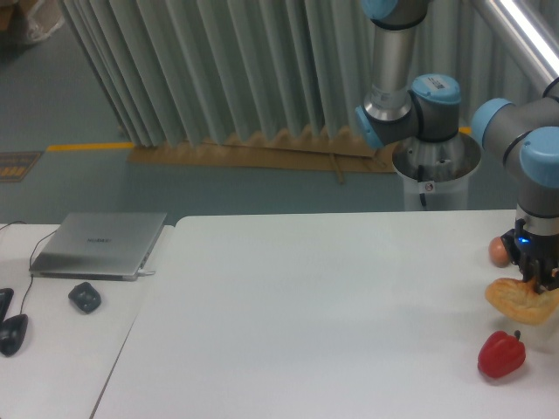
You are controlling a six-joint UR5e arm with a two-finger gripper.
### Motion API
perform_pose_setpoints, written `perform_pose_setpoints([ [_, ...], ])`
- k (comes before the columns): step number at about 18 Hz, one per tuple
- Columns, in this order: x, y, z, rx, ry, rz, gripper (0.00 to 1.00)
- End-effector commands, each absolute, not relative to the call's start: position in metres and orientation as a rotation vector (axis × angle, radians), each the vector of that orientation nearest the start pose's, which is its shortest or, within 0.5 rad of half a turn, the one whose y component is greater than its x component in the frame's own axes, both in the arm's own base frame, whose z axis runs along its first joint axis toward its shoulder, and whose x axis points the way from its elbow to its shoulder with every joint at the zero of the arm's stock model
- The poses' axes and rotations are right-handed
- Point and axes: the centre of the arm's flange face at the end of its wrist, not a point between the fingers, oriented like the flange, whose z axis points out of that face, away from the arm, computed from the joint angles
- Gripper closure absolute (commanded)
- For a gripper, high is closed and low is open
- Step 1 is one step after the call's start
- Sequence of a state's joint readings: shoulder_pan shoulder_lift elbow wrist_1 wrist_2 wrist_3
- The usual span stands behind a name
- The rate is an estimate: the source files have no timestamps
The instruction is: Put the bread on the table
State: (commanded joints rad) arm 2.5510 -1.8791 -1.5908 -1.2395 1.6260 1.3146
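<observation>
The golden-tan bread (pixel 521 300) hangs at the right edge of the view, well above the white table (pixel 332 314). My gripper (pixel 534 278) points straight down and is shut on the bread's upper edge. The bread sits between the brown egg (pixel 498 251) behind it and the red pepper (pixel 501 353) in front. The bread does not touch the tabletop.
The arm's base (pixel 434 170) stands behind the table's far edge. On a smaller white desk at the left lie a closed laptop (pixel 99 244), a dark round object (pixel 85 297) and a black mouse (pixel 12 333). A pleated curtain fills the background.
</observation>
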Motion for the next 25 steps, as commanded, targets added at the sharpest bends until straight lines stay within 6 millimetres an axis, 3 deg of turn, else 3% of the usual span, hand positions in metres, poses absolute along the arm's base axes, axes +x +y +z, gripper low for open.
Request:
perform_pose_setpoints([
  [1,-0.428,0.44,0.342,-3.146,0.533,0.04,0.51],
  [2,-0.429,0.44,0.342,-3.147,0.533,0.041,0.14],
  [3,-0.428,0.44,0.343,-3.152,0.539,0.051,0.0],
  [16,-0.432,0.447,0.362,-3.136,0.536,0.138,0.0],
  [21,-0.395,0.472,0.378,-3.055,0.619,0.124,0.0],
  [22,-0.385,0.474,0.39,-3.021,0.623,0.127,0.0],
  [25,-0.374,0.475,0.396,-2.993,0.632,0.106,0.0],
])
